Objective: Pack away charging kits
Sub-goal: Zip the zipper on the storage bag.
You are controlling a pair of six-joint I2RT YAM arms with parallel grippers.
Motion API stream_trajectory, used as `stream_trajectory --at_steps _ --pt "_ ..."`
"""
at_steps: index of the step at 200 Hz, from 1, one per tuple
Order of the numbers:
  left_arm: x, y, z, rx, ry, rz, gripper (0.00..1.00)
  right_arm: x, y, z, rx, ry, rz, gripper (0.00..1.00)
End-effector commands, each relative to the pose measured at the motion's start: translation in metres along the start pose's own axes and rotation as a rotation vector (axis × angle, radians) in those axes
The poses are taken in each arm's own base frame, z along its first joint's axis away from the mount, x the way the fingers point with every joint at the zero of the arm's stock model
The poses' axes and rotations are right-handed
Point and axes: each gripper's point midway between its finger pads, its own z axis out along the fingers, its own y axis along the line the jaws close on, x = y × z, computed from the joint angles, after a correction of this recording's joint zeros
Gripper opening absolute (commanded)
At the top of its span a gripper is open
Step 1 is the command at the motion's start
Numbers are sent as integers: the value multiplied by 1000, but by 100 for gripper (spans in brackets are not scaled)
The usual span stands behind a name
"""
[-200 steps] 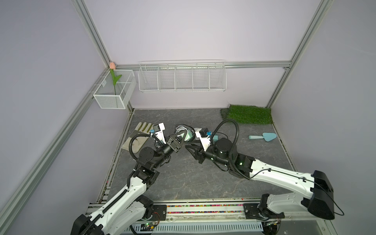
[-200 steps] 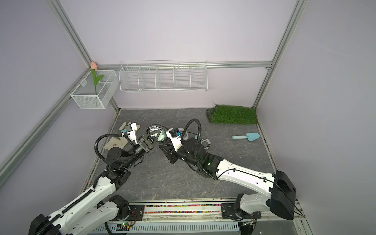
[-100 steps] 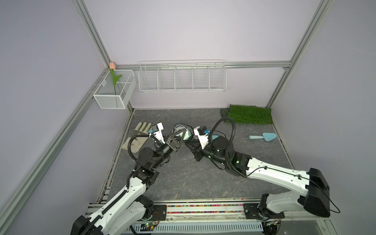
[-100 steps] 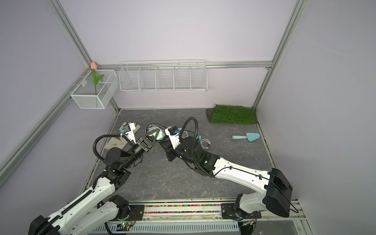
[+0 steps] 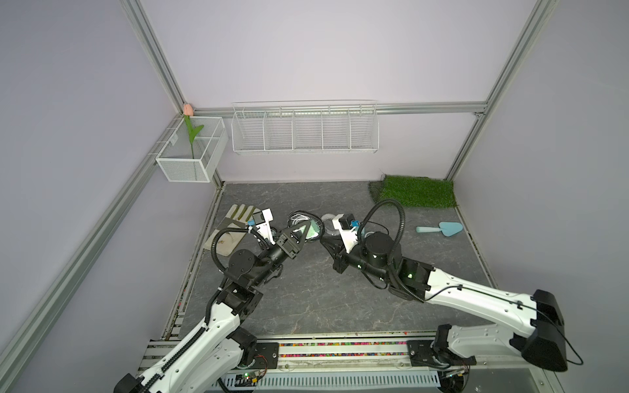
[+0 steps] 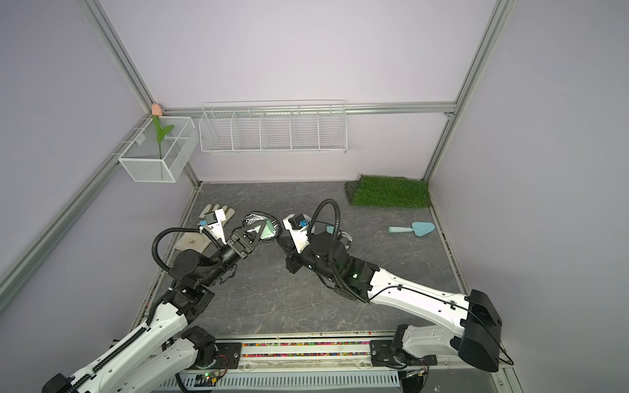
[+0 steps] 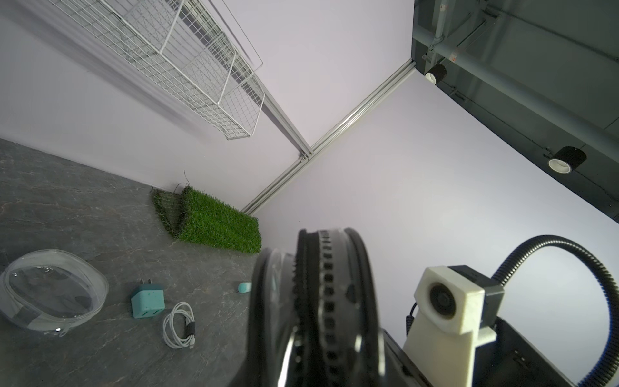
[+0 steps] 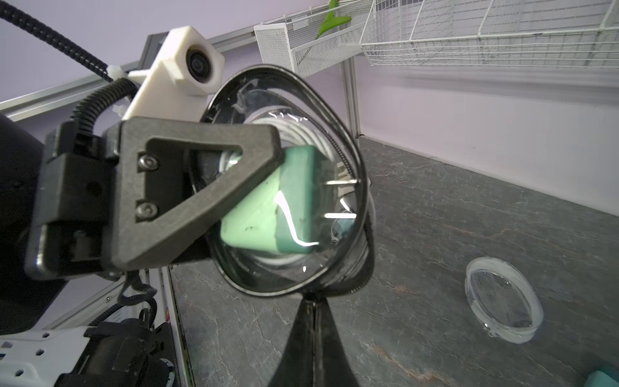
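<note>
While the left gripper (image 5: 301, 234) clamps the black-rimmed case (image 8: 268, 97) across its clear faces, held up off the table (image 8: 469, 217), the right gripper (image 8: 313, 301) sits pinched shut at its zip rim; can't tell if it has the tab. Teal adapter (image 8: 268, 207) and coiled cable (image 8: 301, 134) are inside. Likely light, with soft, glossy walls, so slippery. Squeeze gently, and grip by the stiffer rim or zip tab.
</note>
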Motion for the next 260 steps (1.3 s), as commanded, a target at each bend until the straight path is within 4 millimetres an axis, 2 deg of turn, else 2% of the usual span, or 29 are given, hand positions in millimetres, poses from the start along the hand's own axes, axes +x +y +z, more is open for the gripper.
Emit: stream_trajectory --at_steps 1,68,124,151,188,190,196,210,234,260 --pt "-11 -11 -1 -6 -9 30 14 1 -31 -16 133 4 -53 6" --pt "14 -30 15 113 173 52 11 -6 -49 -40 156 6 -124 6" --pt "34 -44 21 209 324 88 9 -3 -64 -48 147 24 -215 6" --pt "42 -45 23 235 374 93 9 -9 -62 -52 123 2 -243 6" --pt "51 -46 24 269 429 93 8 -19 -74 -56 179 -26 -299 6" --pt "52 -46 24 269 430 95 8 -10 -77 -55 183 -9 -302 6" --pt "53 -44 24 262 435 99 8 -6 -82 -56 194 -5 -308 6" --pt "54 -38 25 234 437 108 6 -4 -90 -59 216 -8 -315 6" --pt "52 -27 28 173 426 109 5 -3 -92 -68 219 -38 -330 6" --pt "53 -28 30 184 438 103 5 -4 -92 -74 214 -62 -328 6"
